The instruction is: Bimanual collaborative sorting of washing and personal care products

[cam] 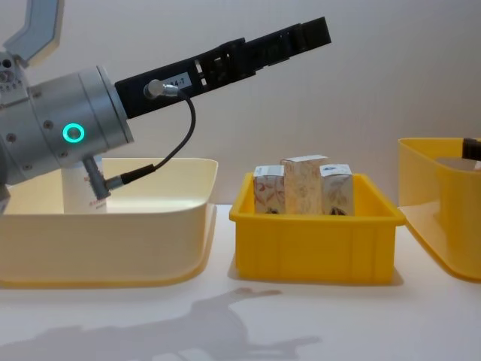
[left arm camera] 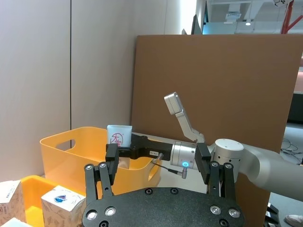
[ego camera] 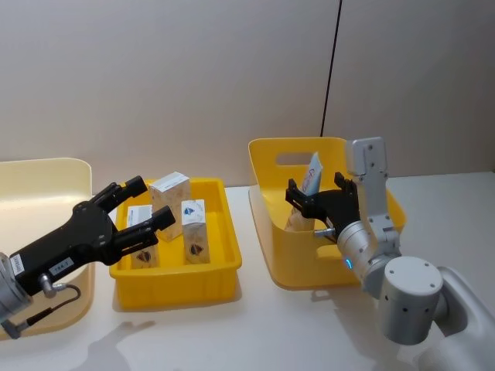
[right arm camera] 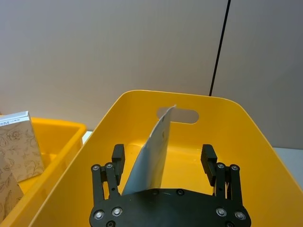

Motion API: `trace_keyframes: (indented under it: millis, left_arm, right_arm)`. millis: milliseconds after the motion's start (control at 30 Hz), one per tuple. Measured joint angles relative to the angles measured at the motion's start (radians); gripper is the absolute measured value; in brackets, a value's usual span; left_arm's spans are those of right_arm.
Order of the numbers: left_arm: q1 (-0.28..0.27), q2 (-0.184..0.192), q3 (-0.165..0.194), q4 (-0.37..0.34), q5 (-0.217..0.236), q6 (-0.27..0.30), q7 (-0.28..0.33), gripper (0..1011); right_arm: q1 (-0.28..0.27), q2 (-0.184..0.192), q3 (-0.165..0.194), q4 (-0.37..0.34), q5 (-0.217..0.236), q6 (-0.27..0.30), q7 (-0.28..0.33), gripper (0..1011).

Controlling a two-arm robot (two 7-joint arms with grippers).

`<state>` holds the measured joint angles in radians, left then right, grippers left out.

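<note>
Left gripper [ego camera: 157, 199]: raised above the left part of a shallow yellow tray [ego camera: 178, 282]. The fingers stand apart and hold nothing. In the chest view the arm reaches in from the left, well above the tray's rim.

Right gripper [ego camera: 317, 189]: lowered into the mouth of a tall yellow bin [ego camera: 278, 255] on the right of the table [ego camera: 255, 332]. The fingers are spread wide. A light-blue tube [ego camera: 313, 168] stands tilted between them. The right wrist view shows it close to one finger [right arm camera: 117, 161] and well clear of the other. Contact with that finger cannot be confirmed, and the gripper is not clamped on the tube.

Tray contents: several small white cartons [ego camera: 193, 228] with printed sides. They stand upright and close together, below and beside the left gripper.

Tube position: its base is inside the tall bin. Its flat top, which carries a red logo, rises above the bin's rim near the handle slot.

Further left: a pale cream bin [ego camera: 46, 166] sits beside the tray, partly hidden by the left arm.

Background: a plain wall.
</note>
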<state>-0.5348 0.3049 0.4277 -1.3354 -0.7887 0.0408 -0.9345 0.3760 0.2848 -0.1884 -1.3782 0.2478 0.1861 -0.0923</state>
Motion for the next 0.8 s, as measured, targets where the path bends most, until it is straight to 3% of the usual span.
trace_keyframes:
  millis: [333, 800]
  left_arm:
    - [0.0, 0.0, 0.0, 0.0, 0.0, 0.0, 0.0, 1003]
    - [0.0, 0.0, 0.0, 0.0, 0.0, 0.0, 0.0, 1003]
  right_arm:
    - [-0.004, -0.001, 0.003, -0.001, -0.002, -0.024, 0.009, 1001]
    - [-0.02, 0.002, 0.02, -0.036, 0.019, -0.176, 0.095, 1001]
